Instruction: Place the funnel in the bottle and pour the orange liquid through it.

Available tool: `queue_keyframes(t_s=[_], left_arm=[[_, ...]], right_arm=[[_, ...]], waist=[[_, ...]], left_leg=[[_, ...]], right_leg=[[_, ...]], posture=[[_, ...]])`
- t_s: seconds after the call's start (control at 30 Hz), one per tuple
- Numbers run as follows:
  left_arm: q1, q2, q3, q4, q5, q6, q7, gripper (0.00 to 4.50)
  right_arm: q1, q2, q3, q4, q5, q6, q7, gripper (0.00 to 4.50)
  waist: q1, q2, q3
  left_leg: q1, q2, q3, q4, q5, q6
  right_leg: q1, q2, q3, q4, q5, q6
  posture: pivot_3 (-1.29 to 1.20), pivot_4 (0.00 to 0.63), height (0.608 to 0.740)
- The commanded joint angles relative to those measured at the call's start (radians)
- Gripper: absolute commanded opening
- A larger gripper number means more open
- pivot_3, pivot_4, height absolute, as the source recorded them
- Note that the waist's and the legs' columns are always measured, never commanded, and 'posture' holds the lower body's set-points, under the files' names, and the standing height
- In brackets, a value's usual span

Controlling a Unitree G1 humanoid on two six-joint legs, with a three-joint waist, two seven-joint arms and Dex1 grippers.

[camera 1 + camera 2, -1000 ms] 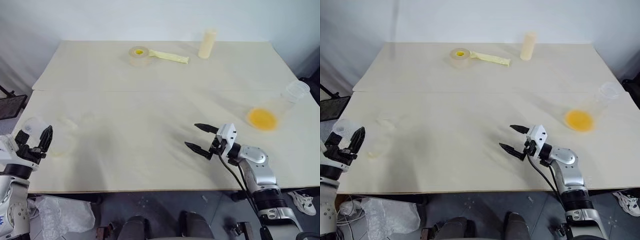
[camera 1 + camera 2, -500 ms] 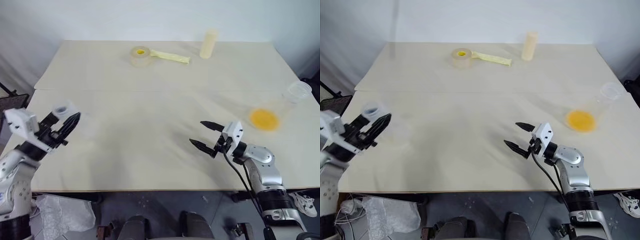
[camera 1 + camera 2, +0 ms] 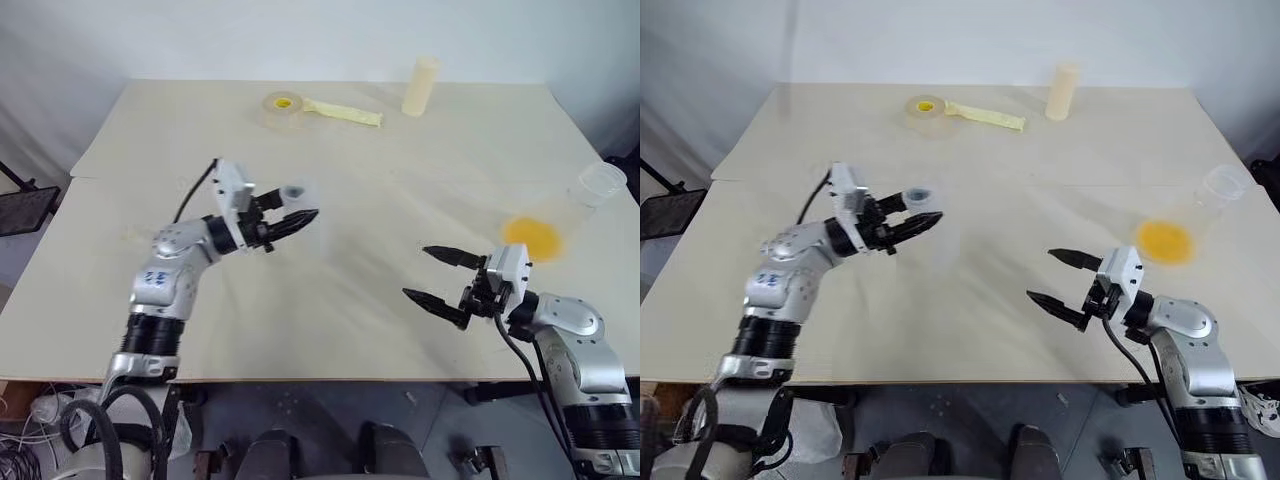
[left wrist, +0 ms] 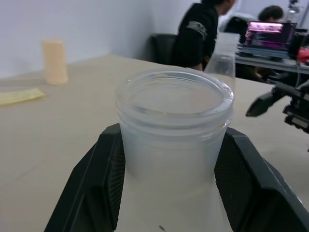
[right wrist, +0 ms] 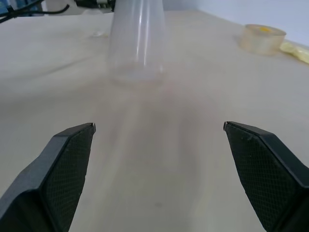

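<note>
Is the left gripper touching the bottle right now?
Touching. In the left wrist view, both black fingers press against the bottle neck, one each side, no gap showing; left gripper holds it.

We see L arm reaching in over the surface (image 3: 330, 320), left tool (image 3: 292, 222) pointing fwd-right, fingers (image 4: 96, 179) clamped on the bottle (image 4: 174, 145) neck; R arm low, right tool (image 3: 437, 276) level, aimed left, jaws spread wide, empty.

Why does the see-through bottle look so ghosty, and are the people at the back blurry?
In the left eye view the bottle is clear plastic, so the pale table shows through it. In the left wrist view its neck is near and sharp; the people behind look soft and out of focus.
</note>
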Motion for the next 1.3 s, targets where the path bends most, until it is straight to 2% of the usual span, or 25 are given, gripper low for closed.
queue_keyframes(t_s=[0.03,0.47,0.53,0.7,0.93,1.3], left_arm=[[-0.061,-0.033,-0.038,0.079,0.074,-0.065,-0.010,2.25],[-0.162,-0.144,-0.058,0.259,0.156,-0.177,-0.074,2.25],[-0.160,-0.148,-0.057,0.263,0.158,-0.173,-0.082,3.02],[-0.136,-0.145,-0.055,0.216,0.147,-0.133,-0.104,4.47],[-0.087,-0.121,-0.036,0.130,0.132,-0.076,-0.098,4.49],[-0.072,-0.086,0.006,0.104,0.122,-0.025,-0.081,4.49]], right_arm=[[0.041,0.009,-0.040,-0.078,0.024,0.001,-0.037,4.50],[0.175,0.026,-0.058,-0.192,0.020,-0.011,-0.124,4.50],[0.182,0.026,-0.060,-0.196,0.019,-0.016,-0.129,4.50],[0.193,0.024,-0.061,-0.200,0.021,-0.025,-0.132,4.50],[0.174,0.025,-0.052,-0.196,0.013,-0.027,-0.138,4.50],[0.166,0.021,-0.051,-0.203,0.011,-0.020,-0.151,4.50]], waist=[[0.002,-0.001,0.000],[0.003,-0.002,0.001],[0.004,-0.002,0.001],[0.004,-0.002,0.001],[0.004,-0.002,0.001],[0.003,-0.002,0.001]], left_leg=[[0.000,0.000,0.000,0.000,0.000,0.000],[-0.004,-0.001,0.000,0.004,0.000,0.001],[-0.005,-0.001,0.000,0.004,0.001,0.001],[-0.005,-0.001,0.000,0.004,0.001,0.001],[-0.004,0.000,-0.002,0.004,0.001,0.001],[-0.005,-0.001,-0.002,0.005,0.001,0.001]], right_leg=[[0.000,0.000,0.000,0.000,0.000,0.000],[0.000,0.000,-0.001,-0.001,0.001,0.002],[0.000,0.000,-0.001,-0.001,0.001,0.002],[0.000,0.000,-0.001,-0.001,0.001,0.002],[0.000,0.000,-0.001,-0.001,0.001,0.002],[0.000,0.000,-0.001,-0.001,0.001,0.002]], posture=[[0.00,0.150,0.740],[0.00,0.150,0.740],[0.00,0.150,0.740],[0.00,0.150,0.740],[0.00,0.150,0.740],[0.00,0.150,0.740]])
